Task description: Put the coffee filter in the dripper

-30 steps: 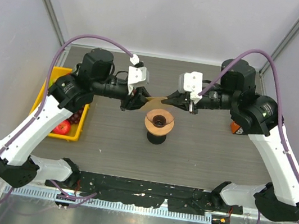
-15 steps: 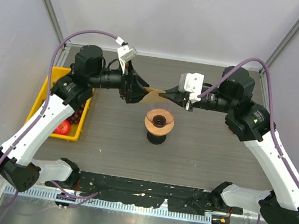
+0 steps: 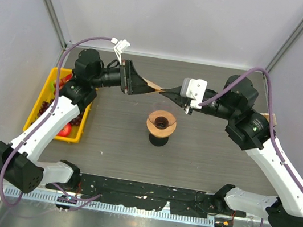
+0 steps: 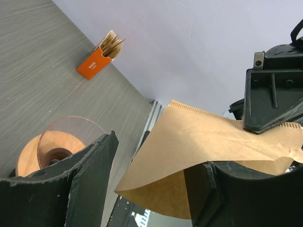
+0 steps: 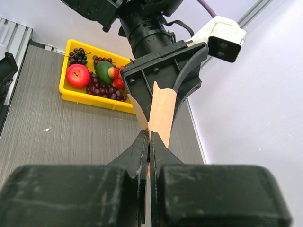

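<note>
The coffee filter (image 3: 154, 86), a tan paper fan, hangs in the air between the two grippers, behind and above the dripper (image 3: 161, 122). My right gripper (image 3: 170, 92) is shut on one edge of the filter (image 5: 163, 111), with its jaws pressed flat together. My left gripper (image 3: 140, 84) is open. Its jaws stand wide on either side of the filter (image 4: 208, 137), and one finger (image 4: 222, 189) sits under the upper paper layer. The orange-brown dripper (image 4: 52, 151) stands on a black base below.
A yellow tray (image 3: 47, 97) holding an apple, grapes and other fruit (image 5: 94, 78) sits at the table's left edge. An orange box of spare filters (image 4: 97, 61) stands on the table's right side. Grey walls close in the back and both sides.
My left gripper has opened wider, with its jaws now spread around the filter. Both grippers have carried the filter a little toward the back wall, away from the dripper.
</note>
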